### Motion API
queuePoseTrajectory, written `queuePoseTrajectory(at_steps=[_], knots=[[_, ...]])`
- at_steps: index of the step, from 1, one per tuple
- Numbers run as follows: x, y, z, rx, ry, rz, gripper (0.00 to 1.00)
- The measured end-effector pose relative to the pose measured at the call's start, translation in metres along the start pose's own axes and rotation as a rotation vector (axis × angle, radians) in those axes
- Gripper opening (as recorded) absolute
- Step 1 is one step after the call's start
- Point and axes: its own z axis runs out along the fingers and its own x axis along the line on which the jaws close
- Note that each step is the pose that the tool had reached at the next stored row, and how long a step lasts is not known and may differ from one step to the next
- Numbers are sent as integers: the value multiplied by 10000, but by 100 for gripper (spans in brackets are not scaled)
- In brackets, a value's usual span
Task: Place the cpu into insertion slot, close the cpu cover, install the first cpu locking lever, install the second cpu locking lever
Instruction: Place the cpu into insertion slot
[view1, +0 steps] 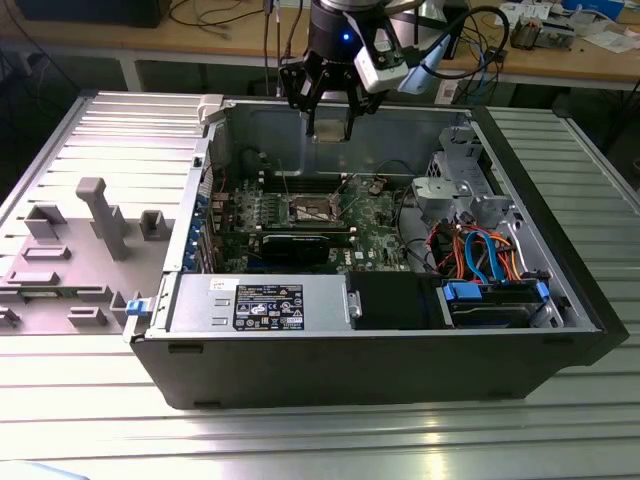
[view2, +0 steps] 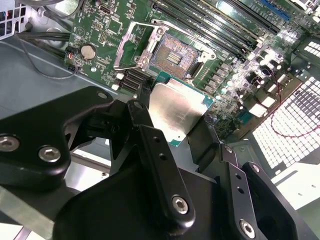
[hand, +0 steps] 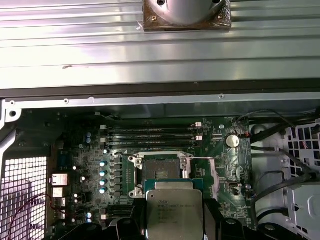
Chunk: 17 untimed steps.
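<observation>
cpu (view2: 177, 112) in gripper (view1: 328, 122), abv insertion slot (view2: 175, 52)

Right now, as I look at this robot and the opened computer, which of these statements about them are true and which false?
1. The gripper is clamped on the cpu. True.
2. The cpu already sits in the insertion slot. False: the gripper holds it clear of the slot, whose golden-brown centre holds no chip.
3. The computer case lies with its side open. True.
4. The grey power-supply box stands outside the case. False: it is inside, along the case's near wall in the exterior view.
</observation>
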Motion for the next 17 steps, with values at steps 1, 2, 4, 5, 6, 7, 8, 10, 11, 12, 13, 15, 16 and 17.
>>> queuePoseTrajectory(at_steps=[1,2,4,5,6,7,8,10,11,12,13,15,16,17], knots=[[0,0,2,0,0,0,55],[0,0,4,0,0,0,55],[0,-2,22,0,0,-1,55],[0,-2,23,1,0,0,55],[-1,-2,25,-1,0,0,55],[0,-3,28,0,0,0,55],[-1,-3,31,0,0,0,55],[-1,-4,35,0,0,0,55],[-1,-4,36,0,0,0,55],[0,-4,38,0,0,0,55],[0,-4,39,0,0,0,55],[-1,-4,42,0,0,0,55],[0,-5,43,0,0,0,55],[-1,-5,46,-1,0,0,55]])
